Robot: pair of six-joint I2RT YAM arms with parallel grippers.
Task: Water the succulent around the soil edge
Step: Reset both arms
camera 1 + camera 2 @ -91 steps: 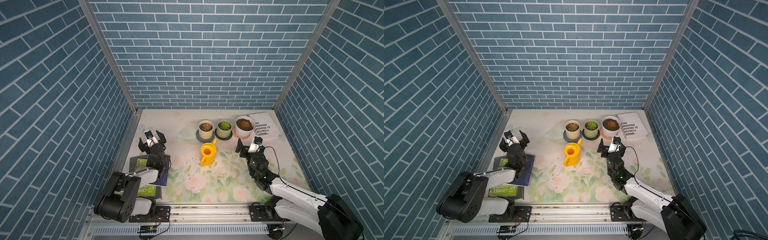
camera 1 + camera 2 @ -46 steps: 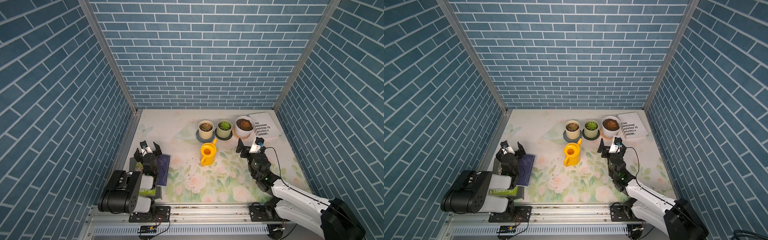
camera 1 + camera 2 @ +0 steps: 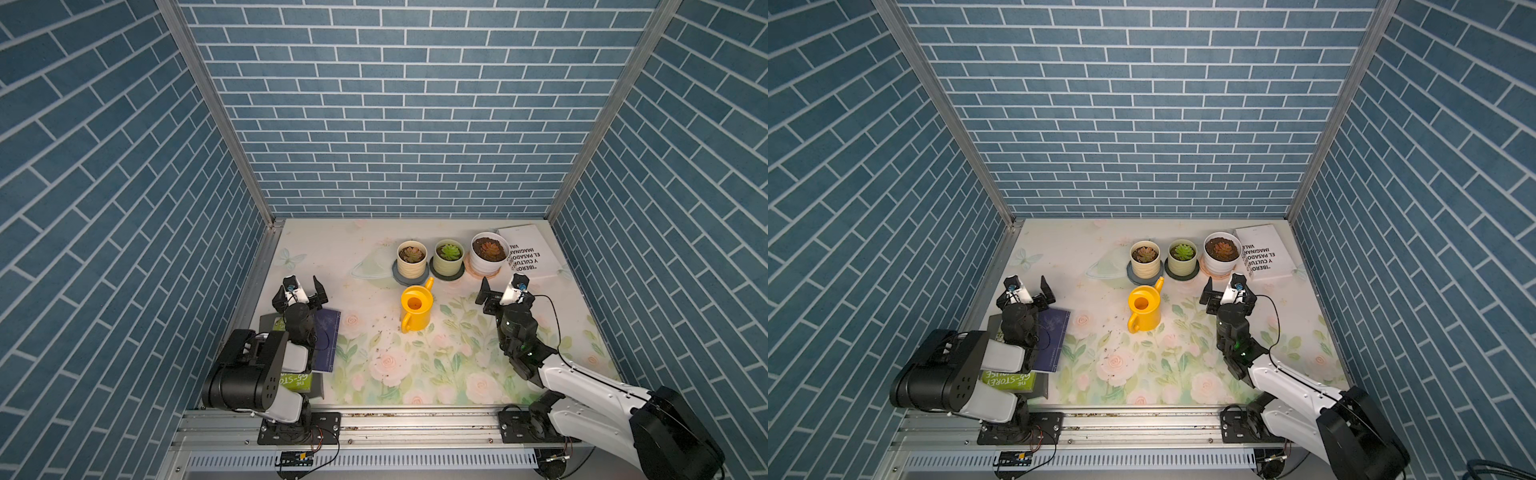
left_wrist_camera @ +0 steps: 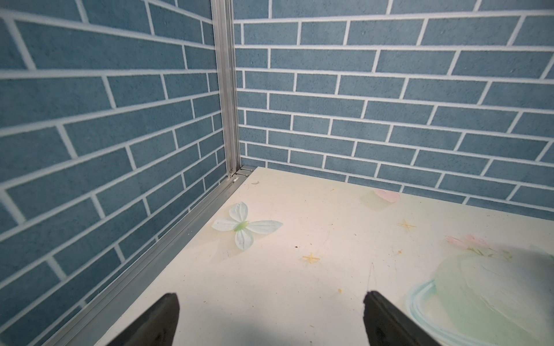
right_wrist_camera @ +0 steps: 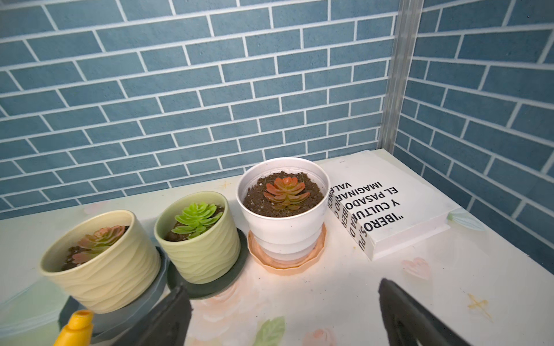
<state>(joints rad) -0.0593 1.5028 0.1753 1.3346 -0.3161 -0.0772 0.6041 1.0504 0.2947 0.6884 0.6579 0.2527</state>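
Plant to water: the succulent (image 5: 284, 191), a reddish-orange rosette, sits in the middle of a wide white pot (image 5: 284, 230) on a peach saucer (image 5: 286, 263). It is at the right end of a row of three pots at the back of the table (image 3: 324, 249).
Soil edge: a dark brown crumbly ring (image 5: 254, 203) just inside the white rim. It looks dry, with no sign of water.
Neighbours: a pale green pot (image 5: 201, 251) just beside it, then a cream pot (image 5: 105, 275). A white book (image 5: 398, 206) lies on the other side, touching or almost touching the white pot.
Watering can: yellow (image 3: 415, 311), upright on the table in front of the pots. Its spout points toward them and its handle faces the robot. Nothing touches it.
Right jaws: spread wide and empty, low over the table, facing the white pot. They are near the can but apart from it.
Left jaws: spread wide and empty, facing the bare far-left corner, above a dark blue book (image 3: 326, 338).
Step in hand: most likely the end, as the can stands released and the arms are drawing back.
Next move: the right arm (image 3: 582, 378) draws back to the right, away from the can, which stays standing.
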